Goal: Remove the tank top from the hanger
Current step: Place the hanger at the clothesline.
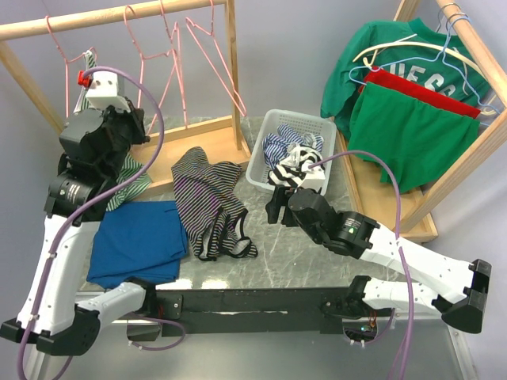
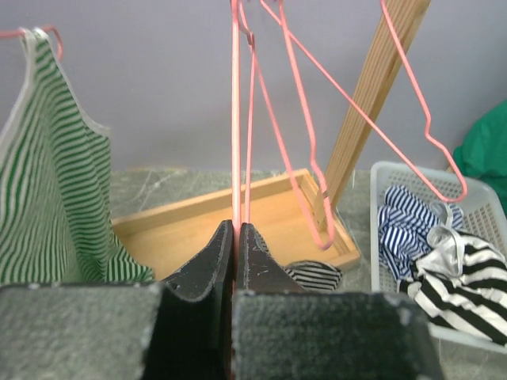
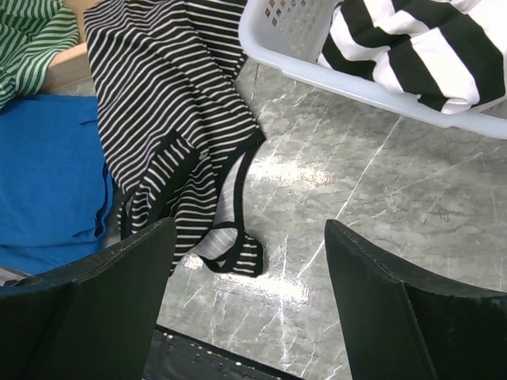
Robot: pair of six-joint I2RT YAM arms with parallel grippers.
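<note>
Since the left gripper (image 2: 236, 231) is pinched tight on a thin pink hanger wire (image 2: 235, 119), we read the step as steadying that hanger. Its fingers meet with only the wire between them. Well left of the white basket (image 1: 260, 146), the green-striped tank top (image 2: 47, 174) hangs from its own pink hook, apart from the pinched wire. We can't tell if both wires belong to one hanger. A black-striped top (image 1: 207, 198) lies loose on the table just left of the basket, off any hanger. Which garment the task means is our guess, likely the green one. The right gripper (image 3: 249, 229) is spread wide, holding nothing, at the basket's near-left corner over the marble table (image 3: 356, 182).

To do it well, we judge: hold the pinch firm so the wire doesn't swing, and bring the free gripper to a strap near the shoulder. Slide one strap off the hanger end before the other, pulling sideways and down, not straight down.

The wire is slick, springy and thin. The knit is soft and stretchy, with bound edges that may snag on the hanger's bend. The blue garment (image 1: 135, 241), also left of the basket, lies flat and matte.
</note>
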